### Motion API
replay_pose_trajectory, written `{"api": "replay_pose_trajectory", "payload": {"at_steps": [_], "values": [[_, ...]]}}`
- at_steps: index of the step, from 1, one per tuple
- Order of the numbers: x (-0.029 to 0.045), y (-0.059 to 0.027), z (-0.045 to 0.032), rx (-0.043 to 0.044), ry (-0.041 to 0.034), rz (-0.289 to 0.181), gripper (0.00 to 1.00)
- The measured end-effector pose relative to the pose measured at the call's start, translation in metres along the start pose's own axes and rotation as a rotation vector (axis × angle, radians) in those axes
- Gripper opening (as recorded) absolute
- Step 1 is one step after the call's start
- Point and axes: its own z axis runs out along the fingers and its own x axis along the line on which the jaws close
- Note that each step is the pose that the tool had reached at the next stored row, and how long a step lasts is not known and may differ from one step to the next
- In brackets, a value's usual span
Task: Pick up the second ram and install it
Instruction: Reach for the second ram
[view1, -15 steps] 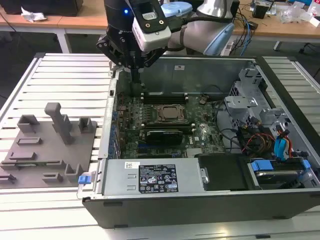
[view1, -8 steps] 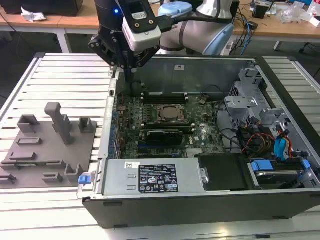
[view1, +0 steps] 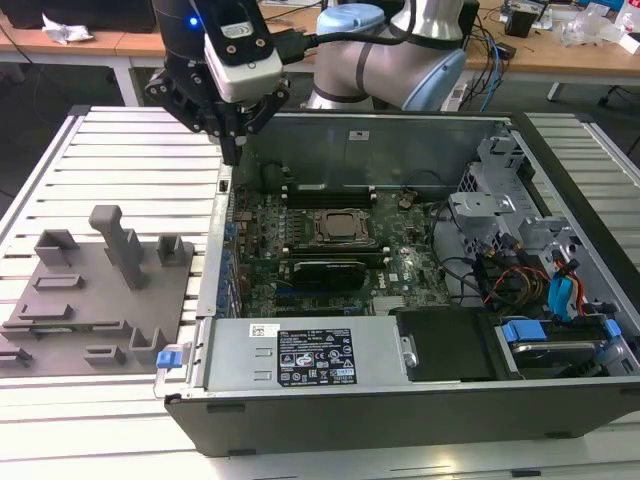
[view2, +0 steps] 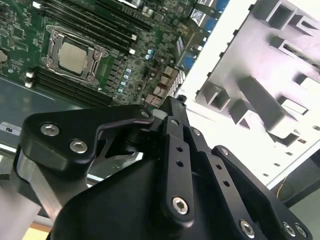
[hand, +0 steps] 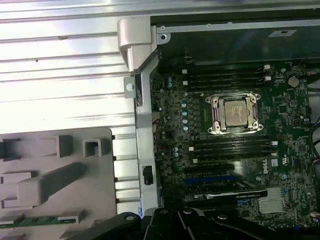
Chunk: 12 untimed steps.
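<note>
Chiefly, computer case (view1: 400, 415): its side wall (hand: 145, 130) stood right under the gripper (view1: 232, 145); low travel could have clipped it.
Grey fixture (view1: 110, 300): upright posts crowded its slots.
Gripper: fingers pinched together, empty, over the wall.
Second ram (hand: 30, 219): lay in the fixture, likely fragile.

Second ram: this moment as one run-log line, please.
claw: shut, empty, over computer case edge at exterior view's left | second ram: lying in grey fixture, untouched | pick: not yet done
</note>
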Motion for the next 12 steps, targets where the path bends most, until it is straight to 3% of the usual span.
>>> {"api": "replay_pose_trajectory", "payload": {"at_steps": [3, 6, 8, 12], "values": [[0.0154, -0.0012, -0.0004, 0.0, -0.0001, 0.0, 0.11], [0.0238, -0.0018, -0.0006, 0.0, -0.0002, 0.0, 0.11], [0.0346, -0.0026, -0.0008, 0.0, -0.0002, 0.0, 0.11], [0.0461, -0.0034, -0.0011, 0.0, -0.0001, 0.0, 0.11]]}}
